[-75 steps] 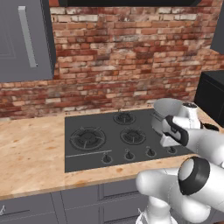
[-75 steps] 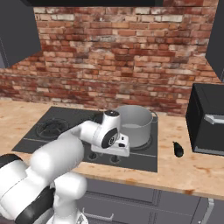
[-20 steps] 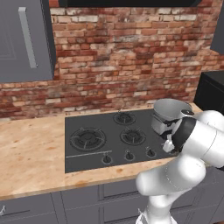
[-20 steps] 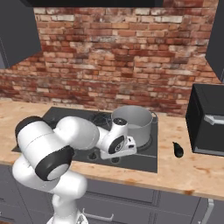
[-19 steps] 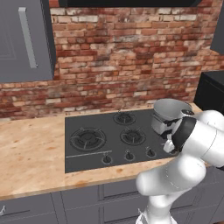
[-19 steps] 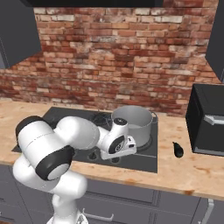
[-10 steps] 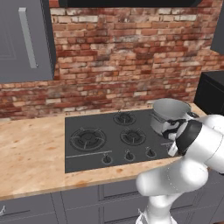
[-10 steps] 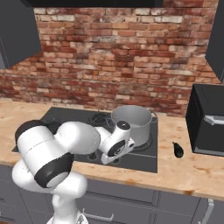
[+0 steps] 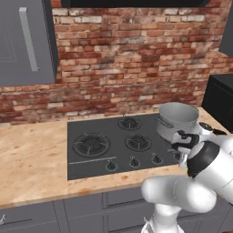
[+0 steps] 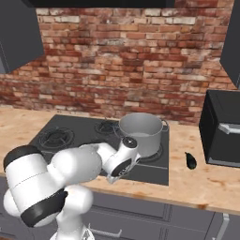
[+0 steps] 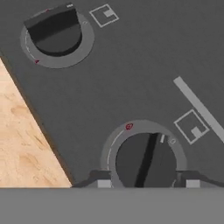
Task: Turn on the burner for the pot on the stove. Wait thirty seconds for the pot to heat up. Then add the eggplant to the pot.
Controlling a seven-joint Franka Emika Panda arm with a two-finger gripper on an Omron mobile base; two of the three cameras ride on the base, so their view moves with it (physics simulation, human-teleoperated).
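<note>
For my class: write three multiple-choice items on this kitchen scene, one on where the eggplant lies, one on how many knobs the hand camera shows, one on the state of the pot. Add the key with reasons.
1. Where is the eggplant?
A. in the pot
B. on the counter between stove and black appliance
C. on a burner

2. How many knobs appear in the hand view?
A. one
B. two
C. four

3. The pot is:
A. upright on a burner
B. tipped over
C. held by the gripper

Key: 1 B, it lies on wood right of the stove. 2 B, one knob sits by the gripper, another knob farther off. 3 A, it stands open-topped on the cooktop.
</note>
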